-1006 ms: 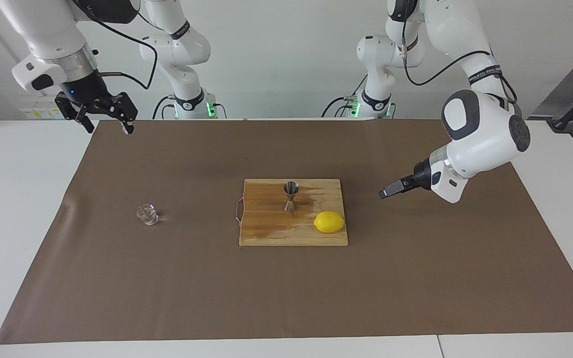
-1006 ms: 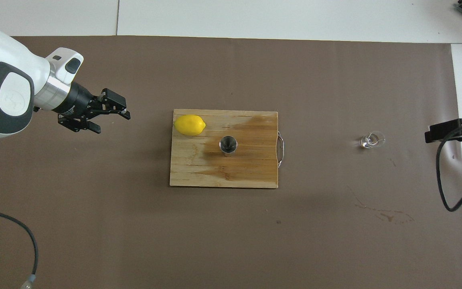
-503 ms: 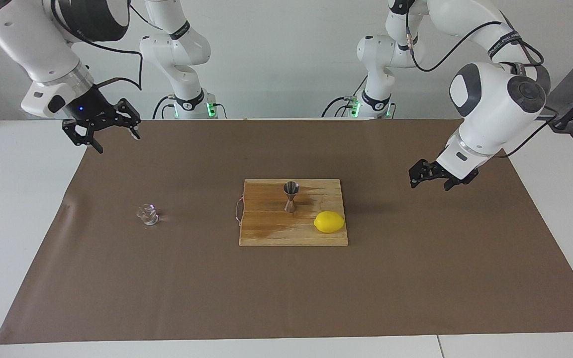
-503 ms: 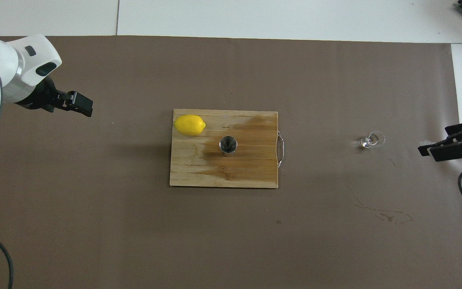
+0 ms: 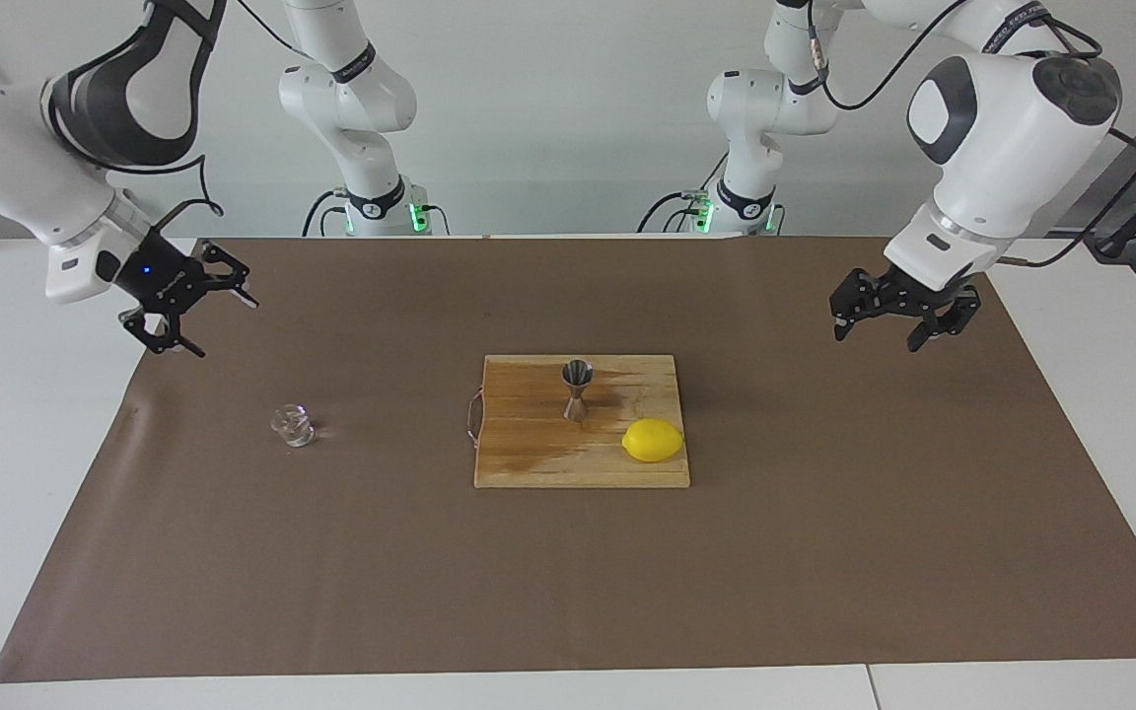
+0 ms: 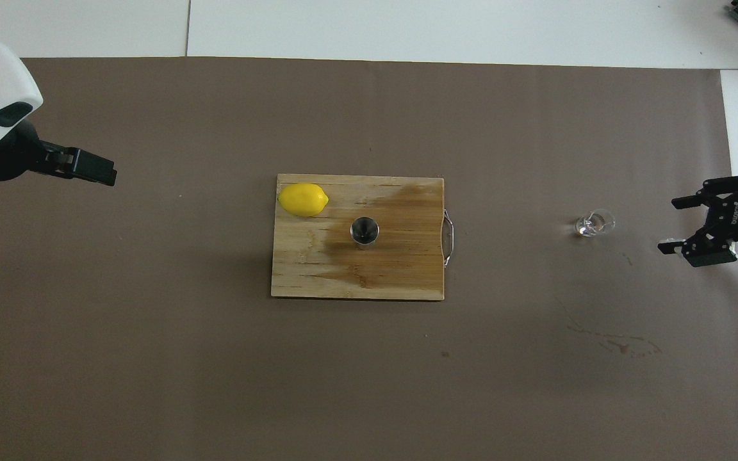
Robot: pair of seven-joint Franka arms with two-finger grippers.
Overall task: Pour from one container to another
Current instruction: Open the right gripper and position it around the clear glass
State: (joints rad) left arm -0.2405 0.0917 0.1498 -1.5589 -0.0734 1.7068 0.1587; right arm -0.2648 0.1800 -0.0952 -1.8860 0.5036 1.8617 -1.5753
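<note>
**Risks, as judged.** The glass cup is small, light and clear; jaws that close off-centre could tip or skid it across the brown paper. A pour into the jigger's narrow mouth could miss onto the board, and a knock at the rim could topple the jigger on its narrow foot.

**Items, in the facing view's order.**
- Right gripper (image 5: 191, 308): up in the air over the paper's edge at the right arm's end, jaws open, empty.
- Glass cup (image 5: 293, 425): upright on the brown paper (image 5: 331, 552), toward the right arm's end, well apart from the board. Contents cannot be told.
- Cutting board (image 5: 529, 459): mid-table, carrying a dark damp-looking patch.
- Steel jigger (image 5: 577, 390): upright on the board. Contents cannot be told.
- Lemon (image 5: 653, 440): on the board, near the jigger.
- Left gripper (image 5: 891, 322): over the paper toward the left arm's end, jaws open, empty.
</note>
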